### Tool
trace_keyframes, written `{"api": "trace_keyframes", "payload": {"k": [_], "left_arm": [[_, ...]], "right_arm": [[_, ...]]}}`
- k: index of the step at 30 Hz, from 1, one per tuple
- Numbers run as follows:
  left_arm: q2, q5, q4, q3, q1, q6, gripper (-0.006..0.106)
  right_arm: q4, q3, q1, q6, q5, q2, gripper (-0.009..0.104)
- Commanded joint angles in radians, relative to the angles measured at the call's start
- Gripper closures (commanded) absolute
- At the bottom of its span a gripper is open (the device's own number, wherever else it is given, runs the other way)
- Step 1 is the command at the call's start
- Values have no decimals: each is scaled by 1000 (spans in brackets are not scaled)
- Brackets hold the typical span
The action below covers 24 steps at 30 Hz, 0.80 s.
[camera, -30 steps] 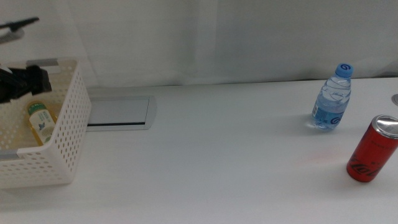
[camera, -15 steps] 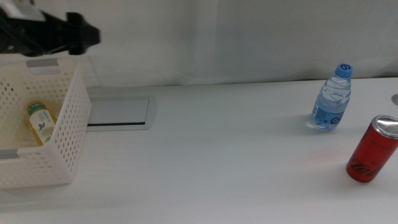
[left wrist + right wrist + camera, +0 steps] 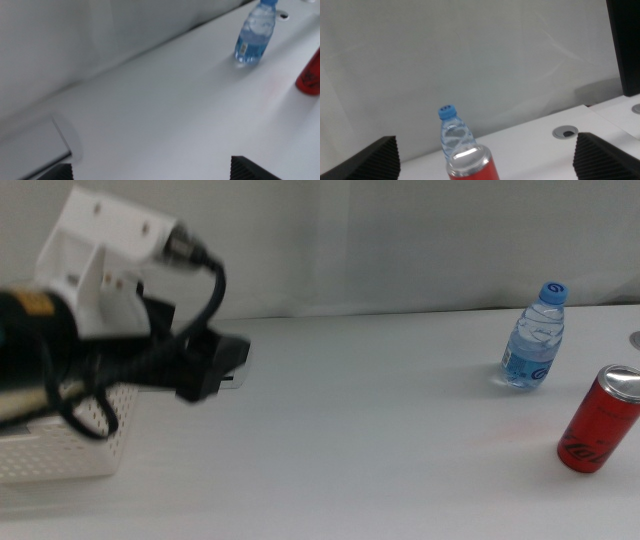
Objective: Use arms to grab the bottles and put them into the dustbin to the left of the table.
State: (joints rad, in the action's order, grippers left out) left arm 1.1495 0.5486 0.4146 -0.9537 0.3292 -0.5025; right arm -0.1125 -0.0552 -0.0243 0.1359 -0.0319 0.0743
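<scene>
One camera looks down over the whole table [image 3: 380, 400] from the front. Two ride the arms, low and close. All three see the water bottle [image 3: 534, 335] and red can [image 3: 598, 420].

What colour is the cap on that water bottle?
Blue, on the water bottle; the middle view shows it best.

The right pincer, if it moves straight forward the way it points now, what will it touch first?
Probably the grey backdrop: the right pincer points level, well above the red can. The water bottle stands just behind it. How far the can is cannot be judged.
</scene>
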Motion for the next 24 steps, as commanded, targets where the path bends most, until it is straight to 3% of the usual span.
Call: {"api": "trace_keyframes", "payload": {"k": [1, 11, 24], "left_arm": [[-61, -54, 30, 95, 9, 13, 18], [-158, -69, 42, 220, 9, 13, 18], [-158, -70, 46, 220, 9, 13, 18]], "right_arm": [[-11, -51, -6, -4, -51, 0, 4], [-7, -375, -6, -195, -503, 200, 4], [-31, -420, -6, -221, -550, 567, 4]]}}
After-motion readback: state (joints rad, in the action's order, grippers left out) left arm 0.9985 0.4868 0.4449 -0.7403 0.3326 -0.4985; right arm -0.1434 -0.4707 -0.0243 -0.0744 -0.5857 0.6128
